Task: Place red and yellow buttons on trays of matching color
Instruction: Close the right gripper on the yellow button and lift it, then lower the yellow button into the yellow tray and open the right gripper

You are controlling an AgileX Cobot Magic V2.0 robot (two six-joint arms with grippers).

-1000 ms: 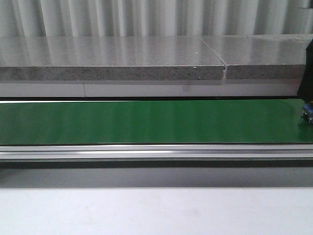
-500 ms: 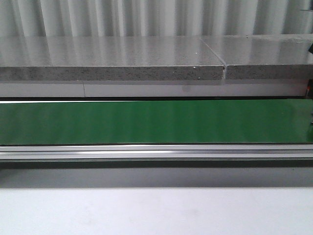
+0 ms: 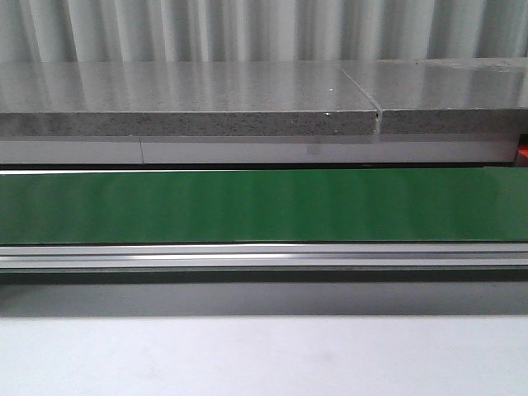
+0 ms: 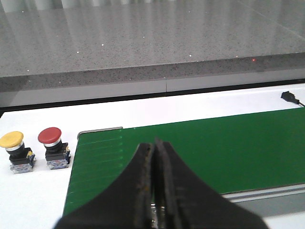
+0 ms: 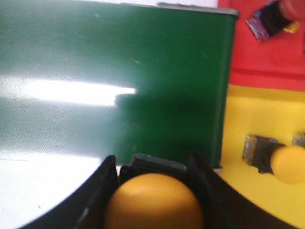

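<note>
In the left wrist view my left gripper [image 4: 153, 145] is shut and empty above the green belt [image 4: 214, 148]. A yellow button [image 4: 14, 150] and a red button [image 4: 53, 145] stand upright on the white table beside the belt's end. In the right wrist view my right gripper [image 5: 152, 171] is shut on a yellow button [image 5: 153, 202] over the belt's end [image 5: 119, 71]. Beside it lies the yellow tray [image 5: 259, 114] with another yellow button [image 5: 279, 162] on its side. The red tray [image 5: 267, 52] holds a red button [image 5: 279, 14]. Neither gripper shows in the front view.
The front view shows the green belt [image 3: 264, 205] with an aluminium rail [image 3: 264, 256] in front and a grey stone ledge [image 3: 190, 99] behind. A sliver of red [image 3: 523, 152] peeks in at the right edge. A black cable plug [image 4: 289, 97] lies on the white table.
In the front view the right arm's dark shape and the bit of button at the right edge have withdrawn out of frame to the right, uncovering a red sliver.
</note>
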